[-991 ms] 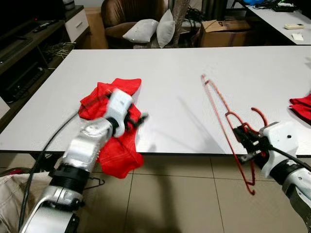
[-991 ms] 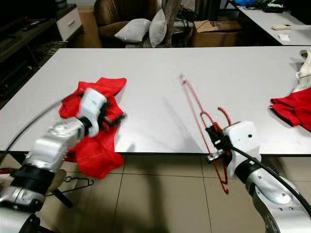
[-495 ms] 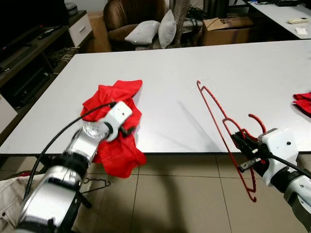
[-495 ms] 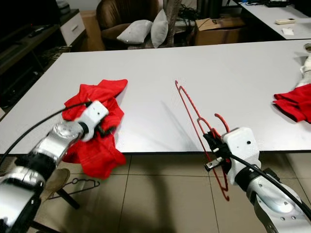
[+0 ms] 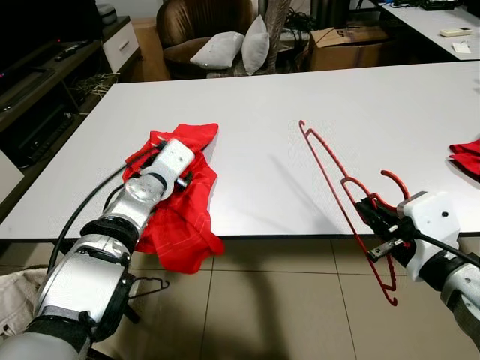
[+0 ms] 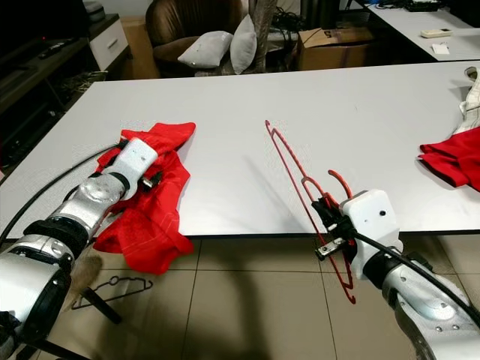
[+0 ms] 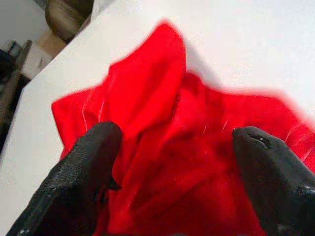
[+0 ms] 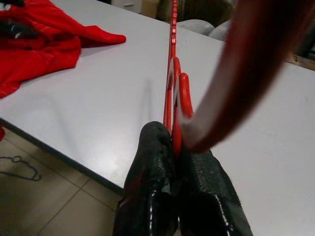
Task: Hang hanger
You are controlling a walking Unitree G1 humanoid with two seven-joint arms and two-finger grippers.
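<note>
A slip is the likeliest failure: the thin red wire hanger (image 5: 352, 199) is pinched only near its neck by the right claw (image 5: 377, 219), whose two black fingers (image 8: 162, 191) are pressed tightly together on the wire, so a light frame held at one point could be twisted or swung out of the grip when the arm is moved. It could also be snagged, since its far tip is held close over the white rectangular surface (image 5: 300, 97) while its lower corner hangs past the front edge above the tiled floor (image 5: 277, 307). The crumpled red cloth garment (image 5: 180, 199) is draped over that front edge on the left and might be dragged off if it is pulled carelessly. The left claw (image 7: 177, 167) is held wide open just above this garment, with nothing grasped between its fingers. The hanger itself appears as a slim, glossy red triangular frame with a curled hook beside the right claw, tilted on edge rather than lying flat. A dark hanger (image 6: 112, 289) is seen lying on the floor below the garment.
</note>
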